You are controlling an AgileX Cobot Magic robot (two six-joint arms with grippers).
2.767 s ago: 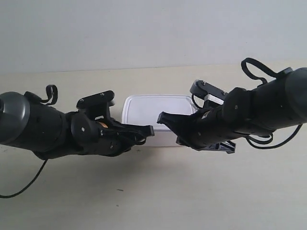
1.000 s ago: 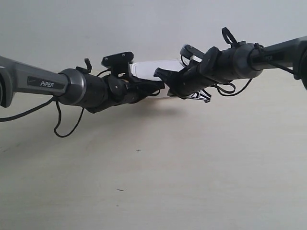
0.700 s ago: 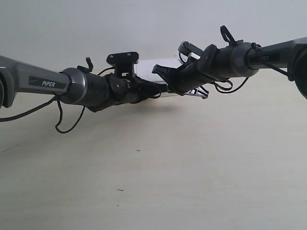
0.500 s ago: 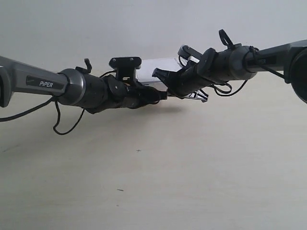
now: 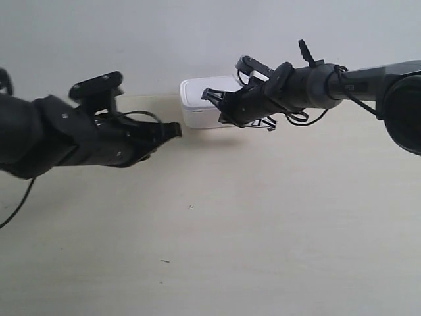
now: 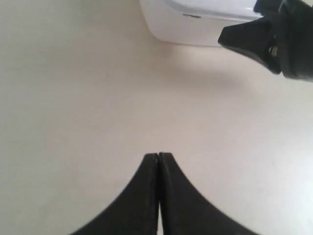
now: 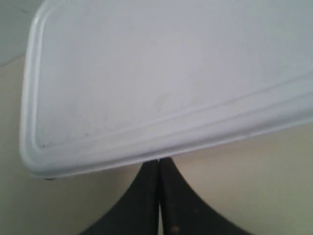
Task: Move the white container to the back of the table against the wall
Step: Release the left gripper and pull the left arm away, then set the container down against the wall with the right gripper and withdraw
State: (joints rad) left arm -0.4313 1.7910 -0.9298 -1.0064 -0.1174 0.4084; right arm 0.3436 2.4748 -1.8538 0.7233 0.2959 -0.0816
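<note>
White container [image 5: 196,109] on beige table [image 5: 276,227]

I see the white container [image 5: 198,106] as smooth plastic with a soft gloss. Up close, its lid [image 7: 161,73] shows faint scuffs and a moulded rim. The table [image 5: 263,237] has a pale wood grain, matt and smooth, with a few dark specks. The wall [image 5: 131,39] looks flat and matt. The left gripper [image 6: 158,160] and right gripper [image 7: 159,165] look like matt black plastic. The arm link [image 5: 358,79] at the exterior view's right has a dull grey sheen.
</note>
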